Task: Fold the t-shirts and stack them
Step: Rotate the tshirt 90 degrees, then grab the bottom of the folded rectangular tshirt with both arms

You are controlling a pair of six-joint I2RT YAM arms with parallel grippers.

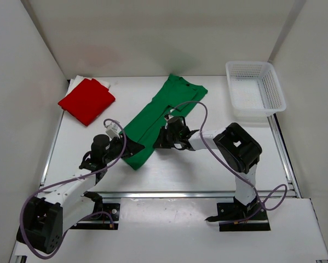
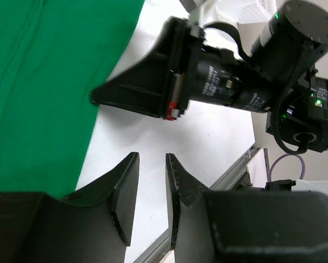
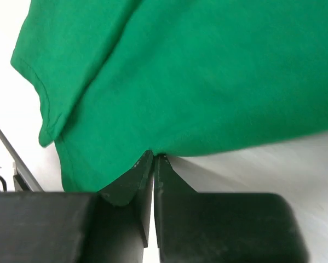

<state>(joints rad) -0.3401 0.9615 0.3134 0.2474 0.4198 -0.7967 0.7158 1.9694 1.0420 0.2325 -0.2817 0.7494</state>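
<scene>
The green t-shirt (image 1: 158,118) lies folded lengthwise, running diagonally across the middle of the table. My right gripper (image 3: 153,154) is shut on its right-hand edge (image 3: 196,76), with the tips pinched where the cloth meets the table. The left gripper (image 2: 151,156) hovers just off the shirt's near end (image 2: 38,82); its jaws are open and only bare table shows between them. From above, the right gripper (image 1: 156,142) and left gripper (image 1: 141,148) sit close together. A folded red t-shirt (image 1: 87,100) rests on a white t-shirt (image 1: 101,82) at the back left.
A white lattice basket (image 1: 250,64) stands at the back right. White walls close in the left, back and right sides. A metal rail (image 1: 180,194) runs along the table's near edge. In the left wrist view the right gripper (image 2: 136,90) fills the area just ahead.
</scene>
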